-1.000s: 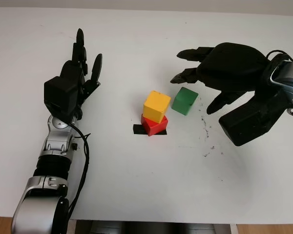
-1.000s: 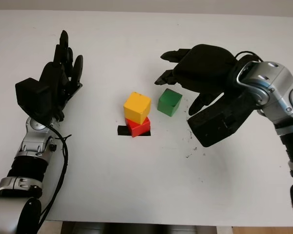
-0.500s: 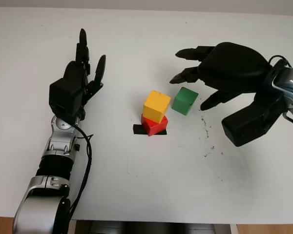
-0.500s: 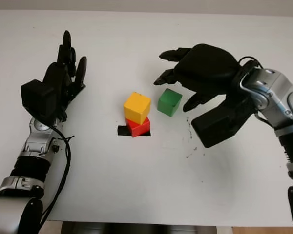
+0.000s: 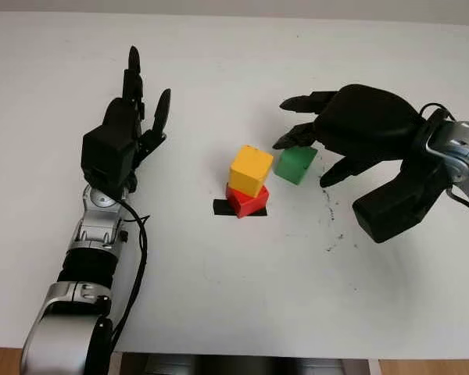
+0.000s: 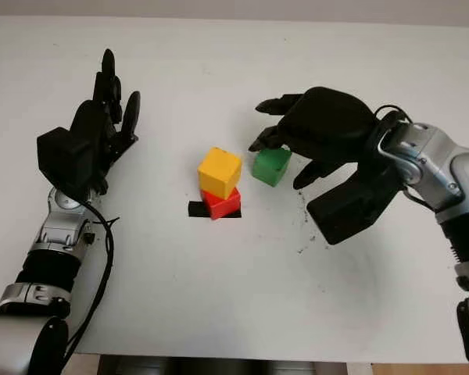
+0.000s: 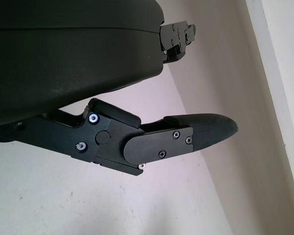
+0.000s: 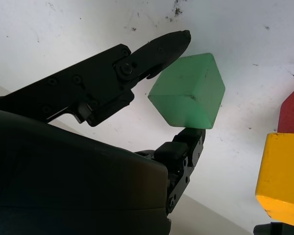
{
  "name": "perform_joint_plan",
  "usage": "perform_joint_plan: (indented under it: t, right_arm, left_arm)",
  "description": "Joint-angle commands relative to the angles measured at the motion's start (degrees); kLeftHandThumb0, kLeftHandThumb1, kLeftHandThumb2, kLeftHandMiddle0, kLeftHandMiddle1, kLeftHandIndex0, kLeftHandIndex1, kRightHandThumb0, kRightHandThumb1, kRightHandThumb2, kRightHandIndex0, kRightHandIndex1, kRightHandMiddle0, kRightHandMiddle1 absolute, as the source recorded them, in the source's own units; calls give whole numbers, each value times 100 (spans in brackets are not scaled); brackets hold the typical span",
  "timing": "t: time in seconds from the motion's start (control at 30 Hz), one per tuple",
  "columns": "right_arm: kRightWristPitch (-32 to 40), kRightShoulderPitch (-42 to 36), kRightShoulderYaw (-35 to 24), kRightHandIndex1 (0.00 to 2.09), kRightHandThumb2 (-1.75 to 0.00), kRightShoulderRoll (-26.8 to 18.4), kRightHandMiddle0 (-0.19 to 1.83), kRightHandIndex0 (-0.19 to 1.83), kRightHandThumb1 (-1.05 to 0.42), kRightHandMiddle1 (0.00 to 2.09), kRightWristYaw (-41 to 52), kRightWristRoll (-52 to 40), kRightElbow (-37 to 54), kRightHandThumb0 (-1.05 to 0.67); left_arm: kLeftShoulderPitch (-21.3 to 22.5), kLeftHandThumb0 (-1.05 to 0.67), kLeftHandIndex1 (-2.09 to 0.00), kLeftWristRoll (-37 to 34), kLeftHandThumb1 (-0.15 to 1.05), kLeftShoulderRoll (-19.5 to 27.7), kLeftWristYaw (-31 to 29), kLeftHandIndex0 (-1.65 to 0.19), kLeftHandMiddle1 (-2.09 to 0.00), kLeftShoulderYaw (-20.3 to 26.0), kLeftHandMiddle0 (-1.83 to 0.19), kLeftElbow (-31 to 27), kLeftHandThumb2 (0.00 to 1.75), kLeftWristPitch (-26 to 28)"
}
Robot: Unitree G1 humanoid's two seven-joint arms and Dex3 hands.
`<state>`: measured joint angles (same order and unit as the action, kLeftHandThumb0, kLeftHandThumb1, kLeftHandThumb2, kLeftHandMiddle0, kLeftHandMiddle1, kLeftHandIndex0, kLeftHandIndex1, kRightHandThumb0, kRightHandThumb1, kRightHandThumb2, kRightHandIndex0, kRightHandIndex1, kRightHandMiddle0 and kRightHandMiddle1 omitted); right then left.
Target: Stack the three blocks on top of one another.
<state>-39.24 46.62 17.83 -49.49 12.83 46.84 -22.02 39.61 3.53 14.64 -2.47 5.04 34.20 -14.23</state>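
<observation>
Green block (image 5: 295, 164): on the desk (image 5: 242, 297), directly under the right hand's fingers and just beside the 2-block stack.
Right hand (image 5: 328, 129): arched over the green block, fingers still open above it; in the right wrist view 1 fingertip (image 8: 179, 39) sits at an upper edge of the block and another finger (image 8: 188, 142) at its lower face. Contact looks near, but the grip is not yet closed, and the block is not lifted.
Yellow block (image 5: 251, 169): on top of the red block (image 5: 246, 201), turned a little against it, so it overhangs on one side; just beyond the right hand's fingertips.
Black mark (image 5: 221, 208): on the desk under the red block.
Left hand (image 5: 133, 117): open, raised above the desk well apart from the blocks, on the far side of the stack from the right hand.
Risk 1: the fingers appear set to meet the green block near an edge and corner, so closing could twist or squirt it out.
Risk 2: the forward finger is close to the yellow block; a sideways push could knock the skewed stack over.
Risk 3: the yellow top is small and rotated, so a tilted release could let the green block slide off.
</observation>
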Motion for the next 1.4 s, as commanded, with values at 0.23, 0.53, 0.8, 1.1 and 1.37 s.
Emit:
perform_joint_plan:
  t: [0.23, 0.53, 0.8, 1.1, 1.37]
  right_arm:
    - [25, 9, 83, 7, -6, 130, 64, 32, -82, 19, -166, 90, -171, -54]
    - [-30, -13, 52, 7, -6, 243, 81, 42, -86, 61, -743, 155, -309, -46]
    - [48, 36, -13, 6, -5, 213, 64, 46, -88, 114, -802, 48, -230, -39]
    - [204, 162, -172, 6, -5, 91, 63, 47, -87, 111, -663, 73, 42, -39]
    - [394, 424, -422, 5, -5, -75, 65, 45, -88, 106, -726, 108, 216, -40]
  left_arm:
    - [-95, -74, -5, -21, 105, 42, -85, 17, -6, -6, 16, -185, 58, 64]
    - [-115, -71, -5, -75, 105, 1, -111, 18, -5, -5, 17, -177, 60, 10]
    - [-137, -68, -5, -75, 105, -12, -149, 18, -5, -13, 17, -191, 60, -19]
    - [-111, -68, -5, -95, 105, -9, -161, 18, -5, -6, 17, -147, 59, -47]
    - [-85, -71, -5, -55, 105, -6, -132, 17, -5, -26, 17, -146, 60, -8]
